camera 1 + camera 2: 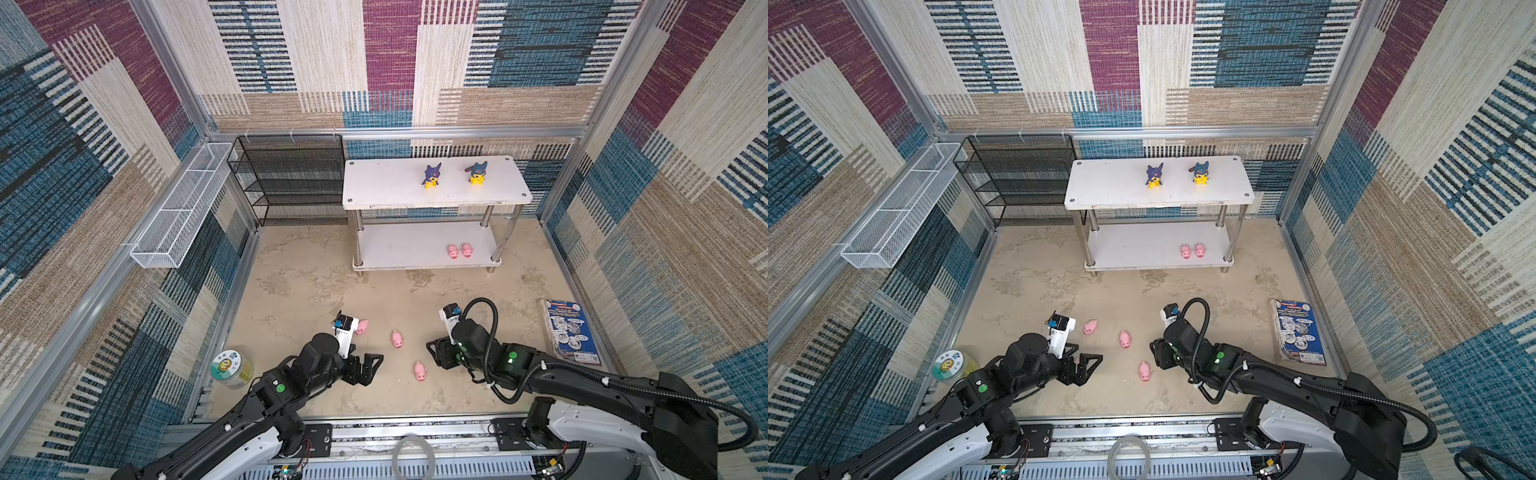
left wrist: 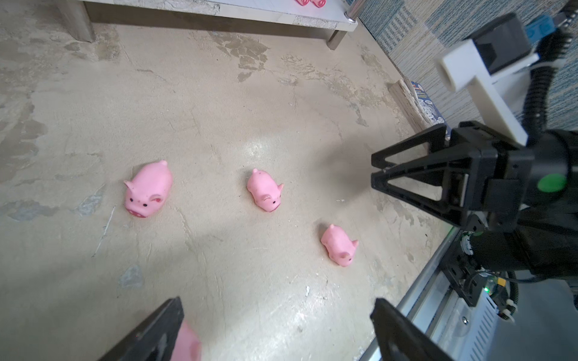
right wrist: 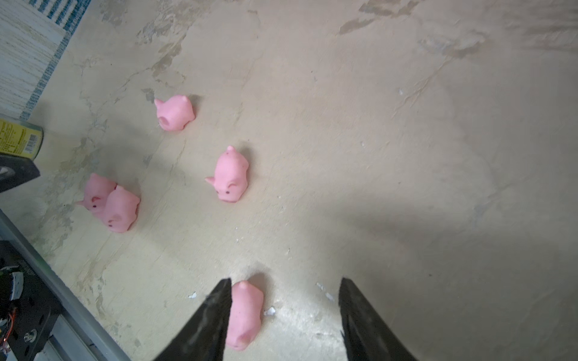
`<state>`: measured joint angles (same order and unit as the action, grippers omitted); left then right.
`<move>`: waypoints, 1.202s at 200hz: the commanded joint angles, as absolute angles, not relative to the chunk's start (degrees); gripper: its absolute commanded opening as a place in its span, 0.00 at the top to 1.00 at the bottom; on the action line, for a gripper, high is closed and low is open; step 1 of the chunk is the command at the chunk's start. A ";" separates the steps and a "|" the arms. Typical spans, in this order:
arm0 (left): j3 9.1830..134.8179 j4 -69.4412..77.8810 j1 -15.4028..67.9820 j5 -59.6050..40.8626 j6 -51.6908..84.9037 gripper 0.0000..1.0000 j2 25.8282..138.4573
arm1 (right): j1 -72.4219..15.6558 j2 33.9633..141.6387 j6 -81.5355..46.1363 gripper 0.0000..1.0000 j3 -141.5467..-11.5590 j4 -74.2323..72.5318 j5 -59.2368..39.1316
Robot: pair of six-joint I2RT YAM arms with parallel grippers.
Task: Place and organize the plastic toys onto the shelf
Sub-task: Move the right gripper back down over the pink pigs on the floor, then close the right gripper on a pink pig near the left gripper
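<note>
The white shelf [image 1: 386, 183] stands at the back, with two yellow hooded figurines [image 1: 432, 176] [image 1: 477, 173] on its top tier. Two pink pigs [image 1: 453, 251] [image 1: 467, 250] sit on the lower tier. On the floor, both top views show three pigs [image 1: 361, 327] [image 1: 397, 339] [image 1: 420, 371]. In the right wrist view two more pigs [image 3: 97, 195] [image 3: 120, 209] lie touching each other beside my left gripper. My left gripper [image 1: 368, 368] [image 2: 276, 308] is open wide, with a pink blur at one finger. My right gripper [image 1: 432, 353] [image 3: 284, 283] is open near a pig [image 3: 245, 315] that lies on the floor.
A green-lidded jar [image 1: 231, 368] stands at the front left. A black mesh rack [image 1: 291, 178] and a white wire basket [image 1: 178, 208] line the back left. A blue printed packet [image 1: 571, 332] lies by the right wall. A metal rail [image 1: 415, 432] borders the front.
</note>
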<state>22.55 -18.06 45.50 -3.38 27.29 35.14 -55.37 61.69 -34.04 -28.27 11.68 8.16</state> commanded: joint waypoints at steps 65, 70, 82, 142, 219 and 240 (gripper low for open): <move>21.62 -18.11 45.53 -2.48 28.57 0.00 35.29 | -65.96 67.97 -43.40 0.46 -26.25 2.90 12.71; 21.62 -18.16 45.53 -2.42 28.56 0.00 35.33 | -66.49 68.59 -43.65 0.46 -26.39 2.83 13.03; 21.69 -18.07 45.53 -2.32 28.39 0.00 35.50 | -67.54 69.86 -44.23 0.46 -26.82 2.69 13.87; 21.98 -17.33 45.53 -2.22 27.64 0.00 37.32 | -70.64 75.01 -46.47 0.46 -28.47 3.28 17.92; 22.59 -16.64 45.51 -2.20 26.81 0.00 39.11 | -71.46 81.36 -48.17 0.51 -30.31 3.94 19.60; 22.83 -16.60 45.53 -2.24 26.63 0.00 39.47 | -71.46 82.79 -48.43 0.54 -31.00 4.74 19.85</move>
<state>22.13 -17.98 45.54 -2.98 27.66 39.05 -71.40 81.52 -47.16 -30.20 4.38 18.59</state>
